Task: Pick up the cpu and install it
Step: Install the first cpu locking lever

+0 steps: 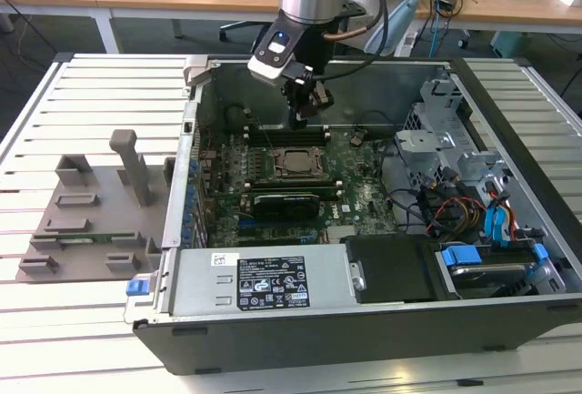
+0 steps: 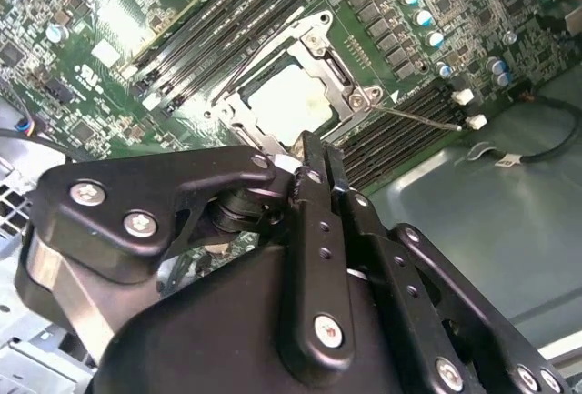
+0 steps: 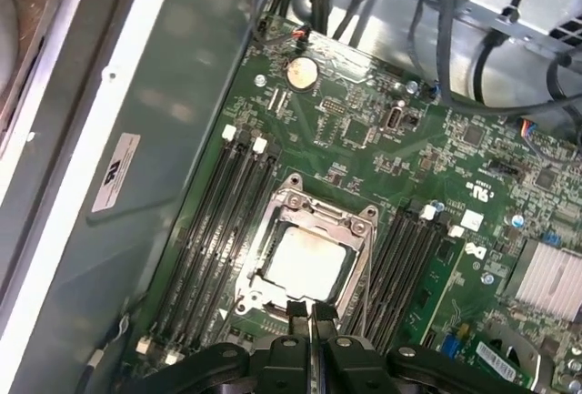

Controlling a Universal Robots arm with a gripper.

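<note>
The cpu (image 1: pixel 293 163) lies flat in the motherboard socket inside the open computer case (image 1: pixel 191 139), its pale silver top showing in both wrist views (image 2: pixel 289 101) (image 3: pixel 307 262). A metal socket frame (image 3: pixel 314 207) surrounds it. My gripper (image 1: pixel 298 119) hangs a little above the board, over the socket's edge. Its two black fingers (image 2: pixel 312 162) are nearly closed, and the tips (image 3: pixel 296 314) sit just beside the chip's rim. A thin metal lever (image 2: pixel 418 119) lies beside the socket.
Memory slots (image 3: pixel 218 221) flank the socket on both sides. A grey plastic holder tray (image 1: pixel 91 212) stands on the slatted table at the exterior view's left. The power supply (image 1: pixel 264 280), drive cage (image 1: pixel 455 130) and cables (image 1: pixel 446 207) crowd the case's near and right parts.
</note>
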